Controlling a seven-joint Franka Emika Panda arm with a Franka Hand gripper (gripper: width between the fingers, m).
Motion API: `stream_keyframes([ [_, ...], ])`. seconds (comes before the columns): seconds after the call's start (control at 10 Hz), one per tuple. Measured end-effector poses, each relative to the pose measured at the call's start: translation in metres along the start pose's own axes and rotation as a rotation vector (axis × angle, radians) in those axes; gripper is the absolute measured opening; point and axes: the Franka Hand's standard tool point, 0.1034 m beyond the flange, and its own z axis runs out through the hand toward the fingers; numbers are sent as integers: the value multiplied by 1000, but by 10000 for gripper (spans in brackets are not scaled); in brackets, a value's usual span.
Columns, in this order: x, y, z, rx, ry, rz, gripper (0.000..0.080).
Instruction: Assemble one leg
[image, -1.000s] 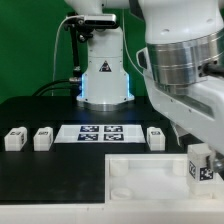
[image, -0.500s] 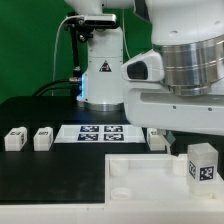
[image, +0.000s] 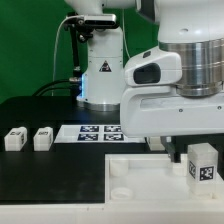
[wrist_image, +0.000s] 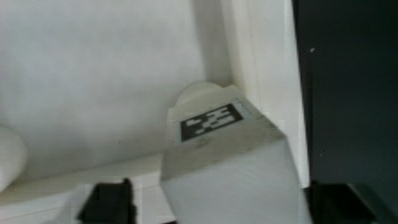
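A small white leg (image: 203, 161) with a black-and-white marker on its face stands upright on the near right corner of the large white tray-like piece (image: 140, 172). In the wrist view the same leg (wrist_image: 217, 125) runs down between my gripper's (wrist_image: 222, 205) two dark fingers. One finger (wrist_image: 111, 202) stands apart from the leg, with white surface showing in the gap. The other finger (wrist_image: 342, 203) is close to its side. The gripper is open around the leg. In the exterior view my hand looms over the leg and one dark finger shows beside it.
Two more legs (image: 14, 139) (image: 42, 138) lie on the black table at the exterior view's left. The marker board (image: 95, 131) lies behind the tray piece. The robot base (image: 100, 70) stands at the back. My arm blocks the right half of the view.
My hand has turned and come lower, now hiding the leg that lay beside the marker board. The leg on the tray corner has hardly moved.
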Motion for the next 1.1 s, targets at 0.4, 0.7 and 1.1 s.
stream_keyframes([
  [0.4,0,-1,1,6,-5,403,290],
  [0.7,-1,1,2,27,-14,845,290],
  [1.1,-5,6,3,131,-9,1412,291],
])
